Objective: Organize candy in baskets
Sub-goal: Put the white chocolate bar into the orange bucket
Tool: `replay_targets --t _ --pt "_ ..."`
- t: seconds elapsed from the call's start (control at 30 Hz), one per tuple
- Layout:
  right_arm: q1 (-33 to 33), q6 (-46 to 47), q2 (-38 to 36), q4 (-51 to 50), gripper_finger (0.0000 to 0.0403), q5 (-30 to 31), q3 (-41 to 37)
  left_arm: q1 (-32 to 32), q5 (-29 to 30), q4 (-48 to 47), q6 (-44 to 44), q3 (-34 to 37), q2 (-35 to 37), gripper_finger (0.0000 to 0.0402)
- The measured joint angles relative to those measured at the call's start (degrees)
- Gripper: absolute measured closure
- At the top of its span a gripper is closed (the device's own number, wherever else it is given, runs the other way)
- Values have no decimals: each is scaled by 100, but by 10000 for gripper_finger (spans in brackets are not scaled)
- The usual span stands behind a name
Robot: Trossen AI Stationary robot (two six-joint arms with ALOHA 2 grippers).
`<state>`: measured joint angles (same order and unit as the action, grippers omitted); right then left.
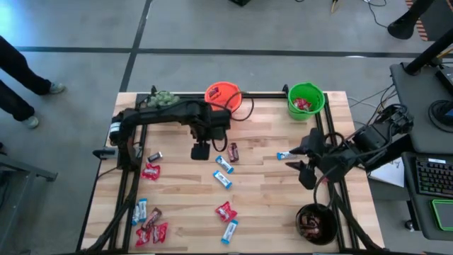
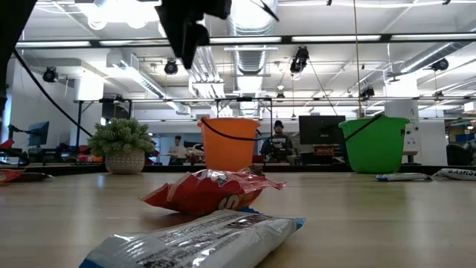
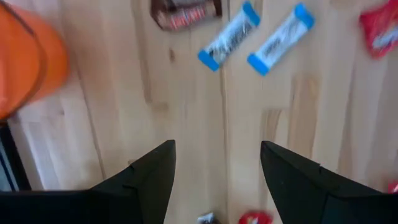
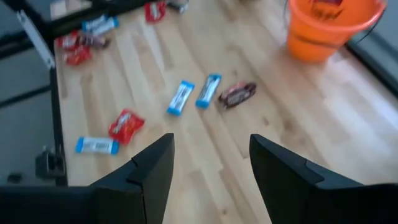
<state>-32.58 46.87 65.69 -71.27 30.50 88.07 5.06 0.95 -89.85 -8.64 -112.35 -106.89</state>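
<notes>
Wooden table (image 1: 269, 184), light planks, black frame rails along its edges. Baskets, three: orange basket (image 1: 222, 95) at the far edge near centre, with something red inside; green basket (image 1: 306, 99) at the far edge toward the right, holding red wrappers; black basket (image 1: 316, 223) at the near right corner, holding dark and red pieces. Candy, loose on the table: dark brown bar (image 1: 233, 151) and two light blue-and-white bars (image 1: 224, 164) (image 1: 222, 180) near the middle, close together; one blue-and-white bar (image 1: 285, 155) farther right, beside the right arm; red piece (image 1: 225, 211) and blue-and-white bar (image 1: 229, 231) near the front centre; red piece (image 1: 150, 171) and a dark bar (image 1: 154, 156) on the left side; a cluster of red, brown and blue-and-white wrappers (image 1: 148, 225) at the near left corner. Left gripper (image 1: 200, 151): fingers spread wide, holding nothing, hanging over bare wood in front of the orange basket, just left of the brown bar; its wrist view shows the two dark fingers (image 3: 143, 180) apart with the brown and two blue bars beyond them. Right gripper (image 1: 303, 161): fingers parted wide, empty, above the right part of the table between the green and black baskets. Fuzzy grey-green plant (image 1: 161, 98) at the far edge, left of the orange basket. People stand in the room behind, seen in the low view
</notes>
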Motion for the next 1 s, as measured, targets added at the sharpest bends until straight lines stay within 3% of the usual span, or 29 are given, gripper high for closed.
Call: replay_targets --t 0.4,0.6,1.0 --pt "0 2 4 25 211 429 491 0 -92 738 -897 993 4 184" --pt "0 5 4 67 211 443 571 -13 -607 1206 -1079 1269 6 184" --pt "0 24 7 472 211 444 602 -64 -1099 2180 -1381 2161 7 184"
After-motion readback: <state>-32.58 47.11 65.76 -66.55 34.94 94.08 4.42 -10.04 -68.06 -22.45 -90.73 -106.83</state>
